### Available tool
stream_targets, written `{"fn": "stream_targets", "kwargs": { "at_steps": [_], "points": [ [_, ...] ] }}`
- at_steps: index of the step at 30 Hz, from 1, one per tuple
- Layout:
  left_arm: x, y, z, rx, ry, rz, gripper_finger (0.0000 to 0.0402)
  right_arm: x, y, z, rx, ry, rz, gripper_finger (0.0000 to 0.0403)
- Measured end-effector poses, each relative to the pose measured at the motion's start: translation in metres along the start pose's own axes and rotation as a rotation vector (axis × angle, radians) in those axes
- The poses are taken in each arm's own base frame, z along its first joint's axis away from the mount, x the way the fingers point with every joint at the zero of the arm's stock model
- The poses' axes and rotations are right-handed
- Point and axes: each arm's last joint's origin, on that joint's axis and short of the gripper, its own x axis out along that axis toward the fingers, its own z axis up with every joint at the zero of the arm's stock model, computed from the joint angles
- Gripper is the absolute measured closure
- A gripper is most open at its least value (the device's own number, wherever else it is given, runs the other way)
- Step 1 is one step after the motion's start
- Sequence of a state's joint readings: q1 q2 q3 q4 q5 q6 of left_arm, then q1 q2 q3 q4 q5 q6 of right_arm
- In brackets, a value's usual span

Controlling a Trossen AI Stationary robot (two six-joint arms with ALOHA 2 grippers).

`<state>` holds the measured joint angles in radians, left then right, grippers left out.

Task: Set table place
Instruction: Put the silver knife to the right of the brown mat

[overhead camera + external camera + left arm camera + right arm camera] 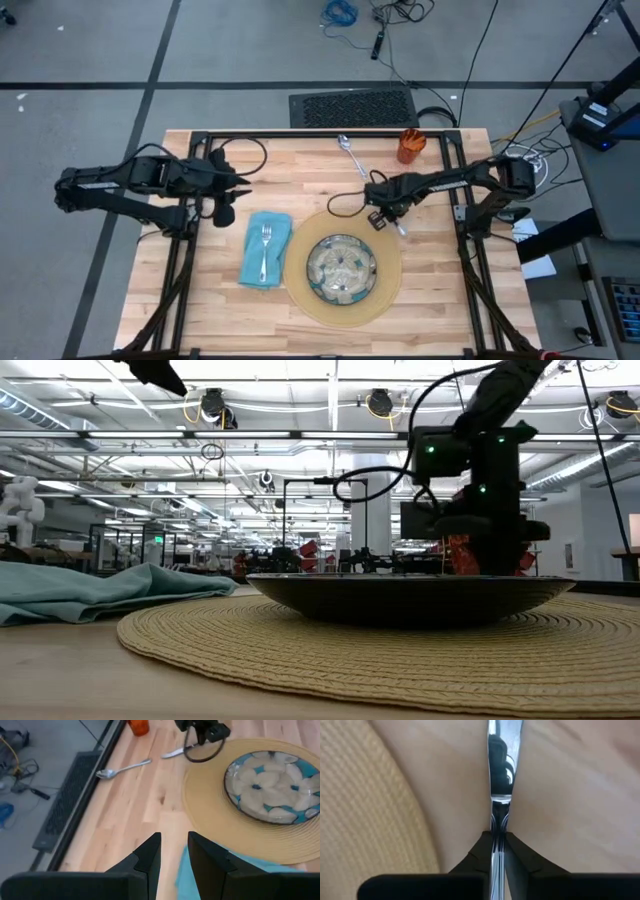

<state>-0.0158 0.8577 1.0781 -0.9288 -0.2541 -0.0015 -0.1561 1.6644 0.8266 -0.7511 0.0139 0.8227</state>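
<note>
Between the right gripper [498, 851] fingers: knife [503, 765], pinched narrow at its handle.
Blade runs straight out ahead of the fingers, low over the table [200, 300], just beside the mat [375, 815] edge. Left gripper [174, 857], part open and empty, waits by the napkin [266, 249].

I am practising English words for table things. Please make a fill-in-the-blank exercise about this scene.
1. The fork lies on the teal ____.
2. The right hand is shut on the ____.
3. The glass plate rests on the round ____.
4. The spoon lies beside the orange ____.

Missing words: napkin; knife; mat; cup
</note>
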Motion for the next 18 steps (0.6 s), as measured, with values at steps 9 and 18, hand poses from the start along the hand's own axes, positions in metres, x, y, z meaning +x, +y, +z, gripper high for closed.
{"fn": "stream_targets", "kwargs": {
  "at_steps": [9, 18],
  "points": [
    [-0.009, 0.000, -0.004, 0.031, -0.024, -0.074, 0.0318, 0.001, -0.011, -0.039, 0.211, -0.068, 0.133, 0.0391],
    [-0.021, 0.002, -0.010, 0.053, -0.046, -0.138, 0.0318, 0.005, 0.006, -0.086, 0.323, -0.143, 0.182, 0.0393]
  ]
}}
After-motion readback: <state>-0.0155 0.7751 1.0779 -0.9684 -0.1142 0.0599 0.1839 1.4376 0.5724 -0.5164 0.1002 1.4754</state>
